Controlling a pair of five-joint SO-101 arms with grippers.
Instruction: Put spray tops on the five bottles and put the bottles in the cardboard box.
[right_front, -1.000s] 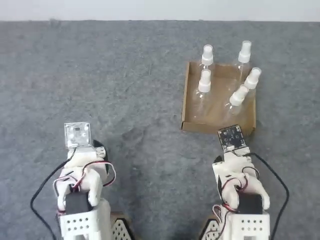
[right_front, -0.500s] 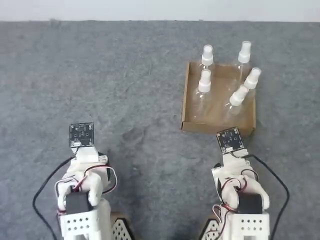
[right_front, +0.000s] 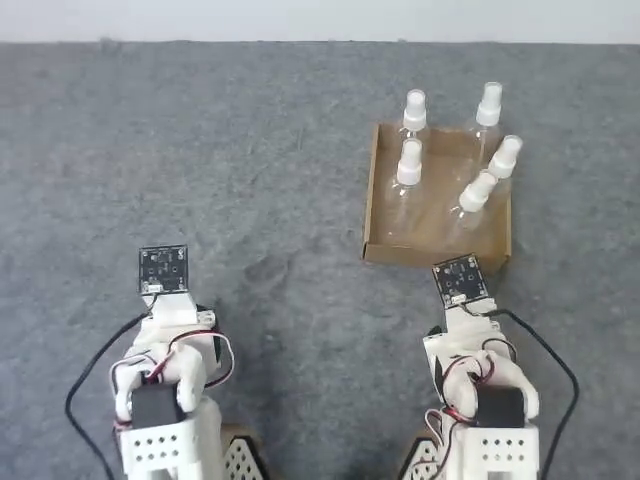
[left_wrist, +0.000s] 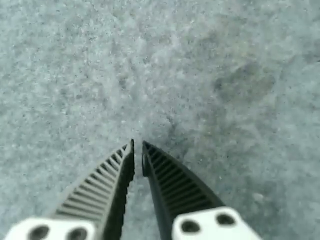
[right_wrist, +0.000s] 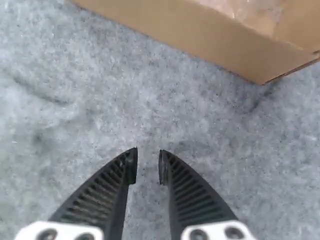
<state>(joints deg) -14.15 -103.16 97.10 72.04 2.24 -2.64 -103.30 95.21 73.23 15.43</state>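
The cardboard box lies at the right back of the grey mat. Several clear bottles stand in it, each with a white spray top: two at the far edge, one at the left, two at the right. My right arm sits just in front of the box's near wall. My right gripper hangs over bare mat, its fingers a narrow gap apart, holding nothing. My left arm is at the front left. Its gripper is shut and empty above the mat.
The grey mat stretches bare across the left and middle. A pale wall strip runs along the far edge. Both arm bases stand at the front edge, with cables looping beside them.
A second ago the left wrist shifted slightly and tilted, and the right arm drew a little back from the box. In the last half second nothing has moved.
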